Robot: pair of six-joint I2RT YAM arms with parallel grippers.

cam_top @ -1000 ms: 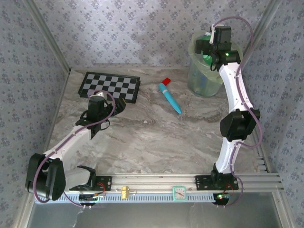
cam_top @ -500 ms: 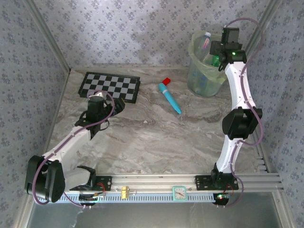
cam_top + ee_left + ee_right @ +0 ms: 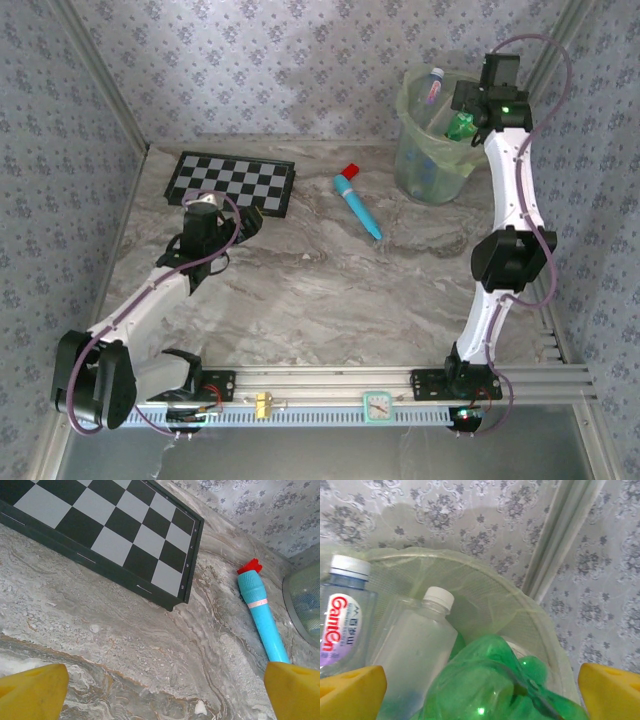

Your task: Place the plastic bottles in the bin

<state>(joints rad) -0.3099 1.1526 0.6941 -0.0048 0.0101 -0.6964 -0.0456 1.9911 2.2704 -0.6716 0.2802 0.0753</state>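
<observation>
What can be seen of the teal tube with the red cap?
The teal plastic pen-like tube is slim and round, with a red cap at its far end and a pale pink band just below it. It lies flat on the grey marble-look table, between the black-and-white chessboard and the round pale-green plastic bin, touching neither.

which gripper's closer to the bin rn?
Right. The right gripper hangs over the bin; the left gripper sits far off, beside the chessboard.

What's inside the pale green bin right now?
Inside the bin: a green bottle on top, a clear white-capped bottle, and a labelled clear bottle sticking up. Anything lower is covered by these.
</observation>
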